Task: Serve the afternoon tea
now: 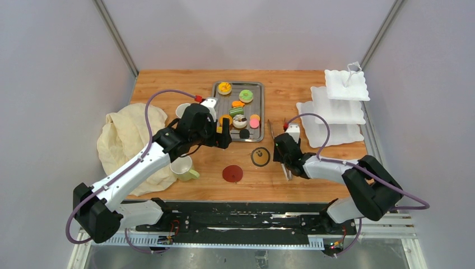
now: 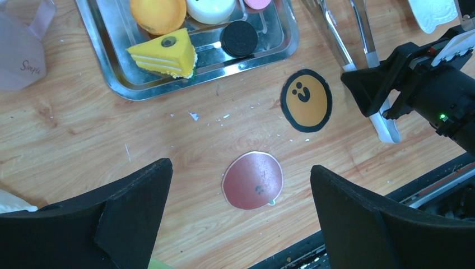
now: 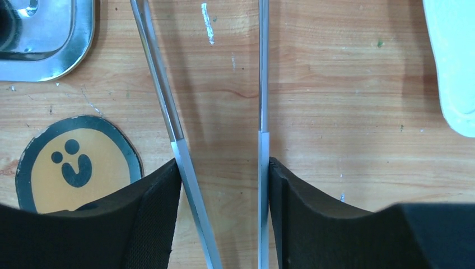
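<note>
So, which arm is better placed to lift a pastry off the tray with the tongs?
Right. The right gripper has a finger against each arm of the metal tongs, just beside the tray. The left gripper hangs open and empty near the tray.

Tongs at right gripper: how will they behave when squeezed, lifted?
Likely springy: the tongs have two thin splayed arms, so should flex inward in the right gripper. Polished steel probably slips. Held near one end, they may tilt.

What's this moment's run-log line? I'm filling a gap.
left gripper open near tray | right gripper closing on tongs | pastries on tray
</note>
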`<state>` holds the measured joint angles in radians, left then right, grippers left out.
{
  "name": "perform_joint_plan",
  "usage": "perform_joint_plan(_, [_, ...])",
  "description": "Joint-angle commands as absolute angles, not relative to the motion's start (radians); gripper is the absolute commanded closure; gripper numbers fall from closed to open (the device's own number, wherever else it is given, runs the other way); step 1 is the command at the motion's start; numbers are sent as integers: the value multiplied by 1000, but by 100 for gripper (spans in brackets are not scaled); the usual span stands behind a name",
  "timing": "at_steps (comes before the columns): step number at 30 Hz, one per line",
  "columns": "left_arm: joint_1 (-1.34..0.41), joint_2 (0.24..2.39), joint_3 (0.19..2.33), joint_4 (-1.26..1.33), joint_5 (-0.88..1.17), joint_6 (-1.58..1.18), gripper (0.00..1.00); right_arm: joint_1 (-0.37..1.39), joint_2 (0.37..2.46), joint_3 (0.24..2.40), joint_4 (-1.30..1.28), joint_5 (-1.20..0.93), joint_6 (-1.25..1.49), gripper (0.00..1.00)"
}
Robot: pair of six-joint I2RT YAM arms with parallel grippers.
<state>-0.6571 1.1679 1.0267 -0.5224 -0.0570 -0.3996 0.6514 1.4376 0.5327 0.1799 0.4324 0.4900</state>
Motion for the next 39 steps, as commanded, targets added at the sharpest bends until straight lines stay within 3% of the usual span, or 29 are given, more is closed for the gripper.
perform_joint_plan(1, [-660, 1157, 1053, -526, -72, -389, 2, 670, 1428, 496, 177, 493, 522, 46])
perform_joint_plan(3, [-660, 1160, 1052, -525, -74, -391, 2, 670, 1425, 497, 173, 487, 515, 53])
perform_joint_plan(8, [-660, 1162, 1052, -525, -77, -389, 2, 670, 1409, 569, 50, 428, 482, 85])
perform_joint_plan(12, [-659, 1144, 1055, -537, -130, -407, 2, 669, 1328, 651, -135, 372, 439, 93])
perform_joint_plan(18, [-642, 1097, 1067, -548, -154, -405, 2, 666, 1234, 870, -458, 240, 294, 91])
perform_joint_plan(25, [-566, 1072, 1086, -605, -154, -397, 2, 650, 1380, 1233, -797, 92, 180, 84])
perform_joint_plan(31, [-540, 1049, 1066, -608, -169, -385, 2, 642, 1509, 1393, -885, 67, 151, 78])
perform_joint_plan(39, [-538, 1073, 1056, -582, -170, -368, 2, 639, 1593, 1446, -904, 85, 167, 70])
